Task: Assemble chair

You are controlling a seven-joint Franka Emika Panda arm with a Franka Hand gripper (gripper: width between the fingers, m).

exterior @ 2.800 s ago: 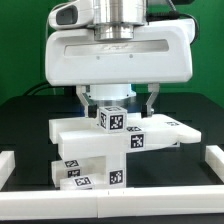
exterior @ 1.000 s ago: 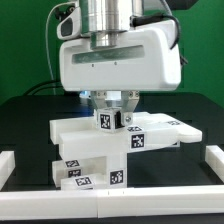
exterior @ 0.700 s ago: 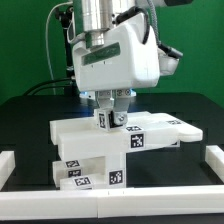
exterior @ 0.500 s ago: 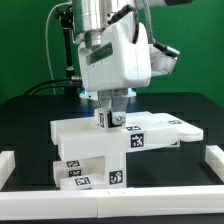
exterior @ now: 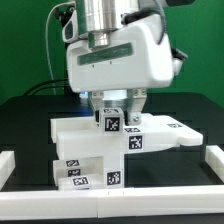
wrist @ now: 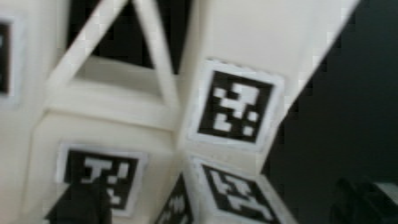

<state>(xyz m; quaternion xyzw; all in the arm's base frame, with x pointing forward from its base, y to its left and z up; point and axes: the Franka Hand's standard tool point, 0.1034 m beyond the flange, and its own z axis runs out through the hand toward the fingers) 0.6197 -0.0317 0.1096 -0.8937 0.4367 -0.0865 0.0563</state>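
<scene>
The chair's white tagged parts stand joined in the middle of the exterior view. A flat slab [exterior: 160, 131] lies across lower blocks [exterior: 88, 172], and a square post [exterior: 113, 123] rises through it. My gripper [exterior: 113, 110] hangs straight over the post with one dark finger on each side of its top, open. In the wrist view the post's top shows at the bottom edge, with the X-braced panel [wrist: 116, 45] behind it. A dark fingertip [wrist: 84, 205] shows beside the post. A gap separates the post from the other finger, so nothing is gripped.
Long plain white border rails lie at the exterior view's left [exterior: 14, 160], at its right [exterior: 214, 160] and along the front [exterior: 110, 206]. The table top [exterior: 30, 120] is black. Cables hang behind the arm at the exterior view's left.
The gripper turned about the post from square-on to a skewed stance. Its jaws, wide open before, still stand wide. The post turned too, while the other chair parts stayed in place.
</scene>
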